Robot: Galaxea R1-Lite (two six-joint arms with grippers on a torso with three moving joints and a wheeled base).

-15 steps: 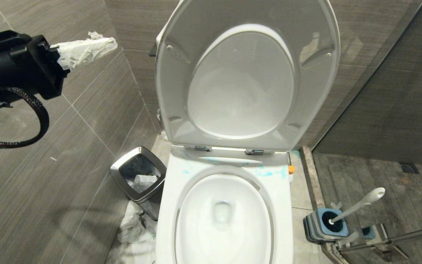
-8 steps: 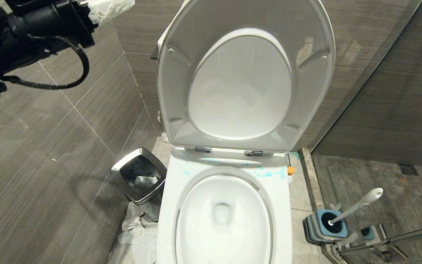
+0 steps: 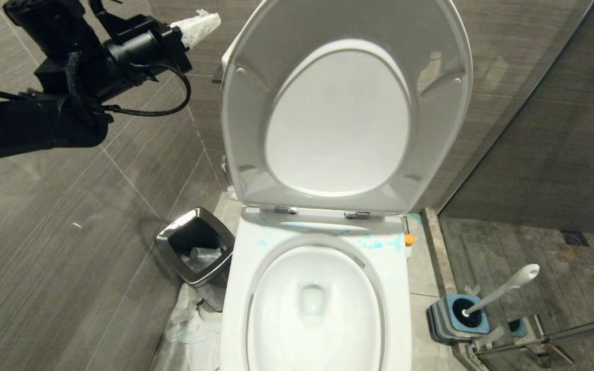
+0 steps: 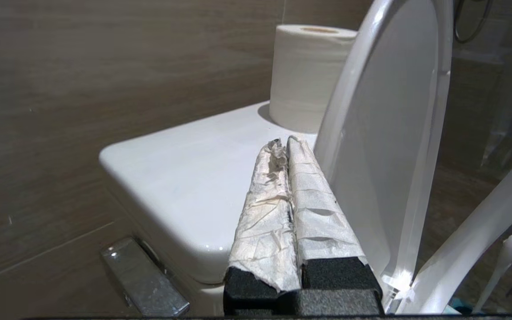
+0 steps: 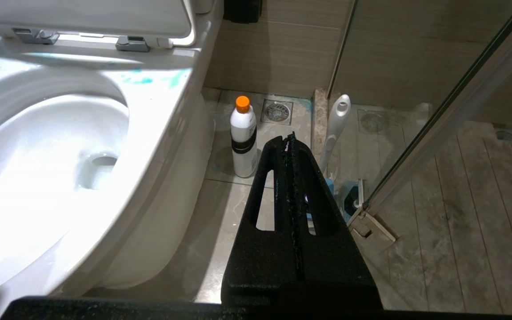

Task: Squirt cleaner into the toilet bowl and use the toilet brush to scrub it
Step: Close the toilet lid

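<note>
- Showing a glossy white ceramic toilet bowl [image 3: 315, 304], oval, with a broad flat rim; its seat and lid [image 3: 346, 103] are standing upright on chrome hinges.
- Thin turquoise cleaner [image 3: 379, 243] is smearing the rear rim.
- The toilet brush [image 3: 503, 291] is leaning in its squarish blue-and-grey holder [image 3: 454, 322] on the floor right of the bowl, slim white handle tilting up.
- The left pincer [image 3: 199, 26], fingers wrapped in crinkled white tape, is hanging shut and empty high beside the lid, near a toilet roll [image 4: 309, 75] on the cistern.
- The right pincer [image 5: 292, 178], black, is pressing shut on nothing above the floor tiles.
- An orange-capped white bottle [image 5: 243, 138] is standing between bowl and brush.
- A square steel bin [image 3: 196, 246] is sitting left of the bowl.
</note>
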